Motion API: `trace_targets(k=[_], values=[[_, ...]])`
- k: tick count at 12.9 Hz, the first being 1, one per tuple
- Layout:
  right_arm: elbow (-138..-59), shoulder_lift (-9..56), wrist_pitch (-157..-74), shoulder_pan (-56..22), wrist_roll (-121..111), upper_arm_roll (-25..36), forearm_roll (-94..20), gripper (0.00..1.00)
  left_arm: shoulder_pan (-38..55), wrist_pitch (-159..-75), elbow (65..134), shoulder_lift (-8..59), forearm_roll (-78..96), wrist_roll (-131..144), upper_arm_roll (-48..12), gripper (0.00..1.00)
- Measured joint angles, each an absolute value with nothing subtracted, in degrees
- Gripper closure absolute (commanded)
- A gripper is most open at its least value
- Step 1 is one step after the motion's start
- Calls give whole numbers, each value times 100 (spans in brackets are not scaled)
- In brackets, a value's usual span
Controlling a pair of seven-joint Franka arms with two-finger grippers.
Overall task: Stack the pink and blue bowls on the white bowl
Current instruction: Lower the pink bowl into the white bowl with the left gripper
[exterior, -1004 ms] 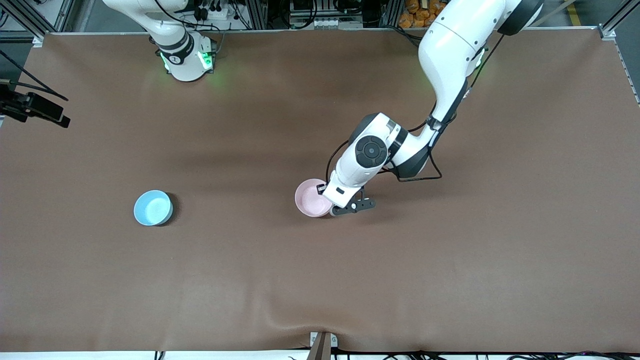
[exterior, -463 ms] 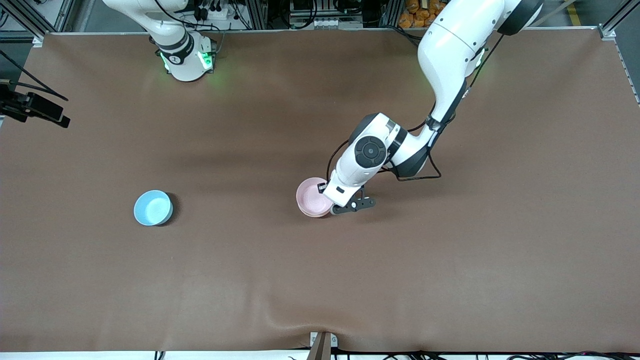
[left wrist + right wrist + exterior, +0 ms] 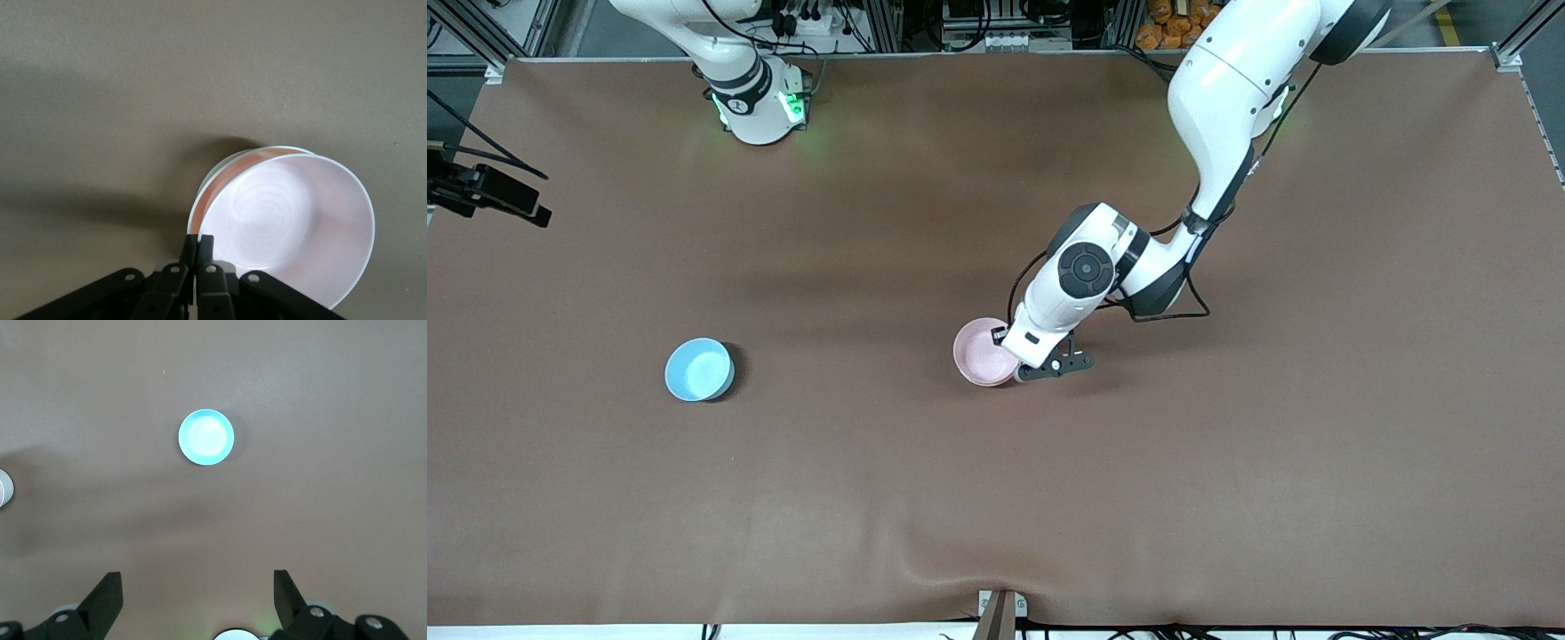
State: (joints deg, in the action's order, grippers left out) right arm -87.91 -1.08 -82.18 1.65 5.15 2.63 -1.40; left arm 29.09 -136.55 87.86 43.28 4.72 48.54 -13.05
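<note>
The pink bowl (image 3: 983, 352) is near the table's middle, and my left gripper (image 3: 1012, 361) is shut on its rim. In the left wrist view the fingertips (image 3: 198, 241) pinch the pink bowl (image 3: 293, 220). It rests slightly askew on the white bowl (image 3: 223, 167), of which only a crescent of rim shows. The front view hides the white bowl under the pink one. The blue bowl (image 3: 699, 369) stands alone toward the right arm's end, also in the right wrist view (image 3: 207, 437). My right gripper (image 3: 197, 593) is open and empty, high over the table.
The brown cloth-covered table (image 3: 1227, 462) has a wrinkle at its near edge (image 3: 925, 569). The right arm's base (image 3: 758, 102) stands at the table's top edge. A dark camera mount (image 3: 480, 191) sticks in at the right arm's end.
The left gripper and the pink bowl have shifted only slightly over the white bowl. The blue bowl and the right arm have not moved.
</note>
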Motion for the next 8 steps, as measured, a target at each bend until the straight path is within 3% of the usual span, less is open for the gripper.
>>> trace_targets(k=[2,3,4,5,8], values=[[-8791,-108,-8218,166,515,263,-140,0,2910,-13698,8787,4378,472,4853,-1305,100],[-8791,-108,-8218,165,515,263,-140,0,2910,-13718,8788,4390,472,4853,-1305,89],[-8791,-108,-8218,166,515,263,-140,0,2910,-13724,8789,4396,472,4853,-1305,10],[-8791,-108,-8219,166,515,263,-140,0,2910,-13734,8789,4397,472,4854,-1304,0],[-8789,-108,-8221,166,515,263,-140,0,2908,-13771,8763,4396,472,4866,-1303,0]])
